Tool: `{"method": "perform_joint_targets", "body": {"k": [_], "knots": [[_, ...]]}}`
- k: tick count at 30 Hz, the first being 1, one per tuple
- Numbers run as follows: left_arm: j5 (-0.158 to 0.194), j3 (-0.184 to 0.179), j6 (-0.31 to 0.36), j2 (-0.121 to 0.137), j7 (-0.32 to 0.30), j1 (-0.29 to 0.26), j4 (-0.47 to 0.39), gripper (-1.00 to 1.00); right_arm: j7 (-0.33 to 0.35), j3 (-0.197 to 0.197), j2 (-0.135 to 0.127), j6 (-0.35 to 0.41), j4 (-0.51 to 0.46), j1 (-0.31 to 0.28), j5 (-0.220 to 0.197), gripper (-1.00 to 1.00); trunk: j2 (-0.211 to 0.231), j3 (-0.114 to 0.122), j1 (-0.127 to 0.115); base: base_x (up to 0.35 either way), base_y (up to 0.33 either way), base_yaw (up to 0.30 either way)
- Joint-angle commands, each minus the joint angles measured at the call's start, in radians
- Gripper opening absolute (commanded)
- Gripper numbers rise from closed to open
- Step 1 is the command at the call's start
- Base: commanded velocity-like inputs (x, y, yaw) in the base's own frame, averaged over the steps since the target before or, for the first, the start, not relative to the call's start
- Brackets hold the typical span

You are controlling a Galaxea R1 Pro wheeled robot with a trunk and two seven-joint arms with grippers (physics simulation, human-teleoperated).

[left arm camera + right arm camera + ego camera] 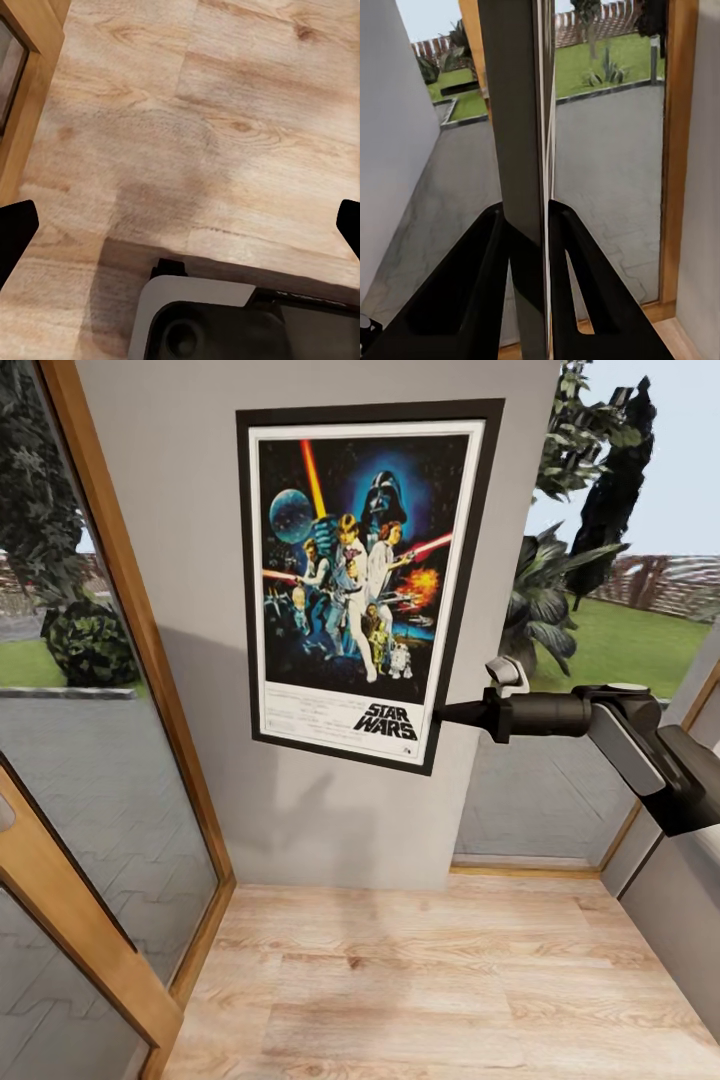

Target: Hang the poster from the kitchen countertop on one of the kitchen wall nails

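The Star Wars poster [365, 580] is held upright in the air in front of a narrow grey wall panel [170, 510], well above the floor. My right gripper [445, 712] reaches in from the right and is shut on the poster's lower right edge. In the right wrist view the poster's edge [517, 112] runs edge-on between the two black fingers [472, 277], with the gripper [526, 214] clamped on it. My left gripper [180, 225] hangs open over the wooden floor [225, 112], holding nothing. No nail is visible. The kitchen countertop is out of view.
A wood-framed glass door [100, 780] stands at the left and a wood-framed window [590, 660] onto a garden at the right. Light wooden floor [420, 980] lies below the wall. Part of my own base [217, 322] sits under the left gripper.
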Motion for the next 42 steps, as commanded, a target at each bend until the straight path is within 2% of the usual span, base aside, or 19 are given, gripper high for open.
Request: {"method": "perform_joint_targets", "body": {"k": [1, 24, 42], "knots": [[0.006, 0.003, 0.001, 0.0, -0.008, 0.0, -0.001, 1.0, -0.001, 0.003, -0.001, 0.008, 0.0, -0.001, -0.01, -1.0, -0.002, -0.002, 0.001, 0.0, 0.0, 0.0], [0.006, 0.005, 0.002, 0.0, -0.008, 0.0, -0.001, 1.0, 0.0, 0.008, -0.001, 0.008, 0.0, -0.001, -0.01, -1.0, -0.002, -0.002, 0.001, 0.007, 0.0, 0.0], [0.006, 0.005, 0.003, 0.0, -0.008, -0.001, -0.001, 1.0, 0.0, 0.008, -0.001, 0.008, 0.0, -0.001, -0.01, -1.0, -0.002, -0.002, 0.001, 0.297, 0.0, 0.0]]}}
